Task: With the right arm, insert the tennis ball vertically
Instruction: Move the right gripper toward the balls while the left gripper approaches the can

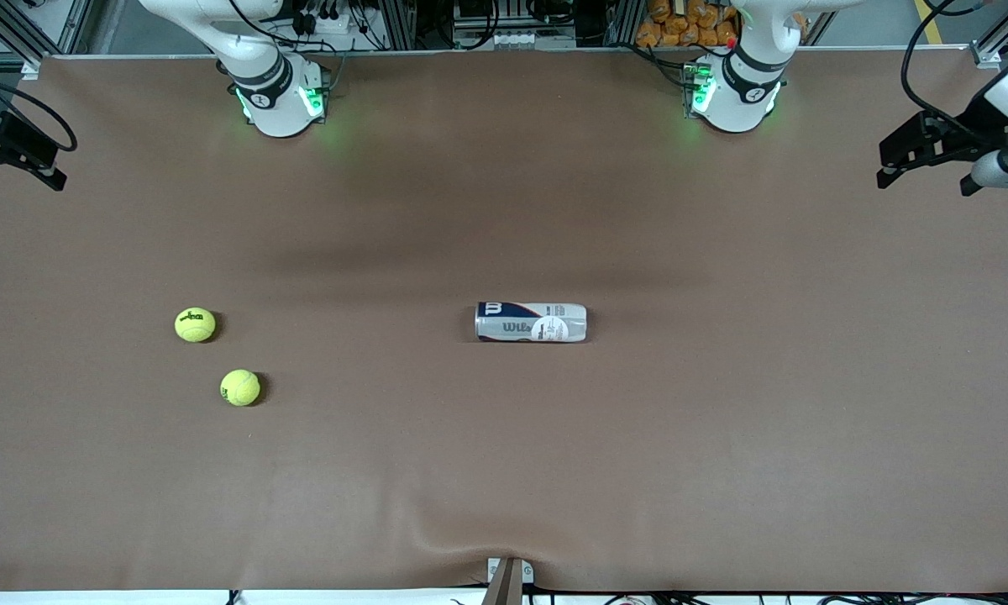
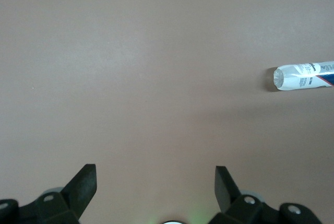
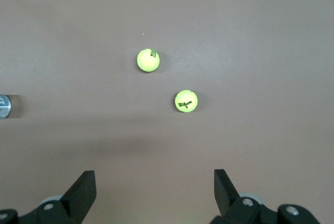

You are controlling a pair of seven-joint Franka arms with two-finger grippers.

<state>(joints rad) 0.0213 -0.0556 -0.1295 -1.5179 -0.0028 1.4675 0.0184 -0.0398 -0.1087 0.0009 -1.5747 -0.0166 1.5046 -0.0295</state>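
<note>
Lying Wilson can [image 1: 531, 323], Wilson 3 ball [image 3: 186, 101]

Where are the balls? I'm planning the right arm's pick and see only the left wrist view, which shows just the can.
Observer: Two yellow-green felt tennis balls lie toward the right arm's end of the table: the farther ball and the nearer ball, apart.
Operator: Is the right hand ready?
Observer: The right hand is open and empty, up in the air.
Operator: The can's hidden end?
Observer: The white plastic tennis-ball can lies on its side, its grey end pointing toward the balls.
</note>
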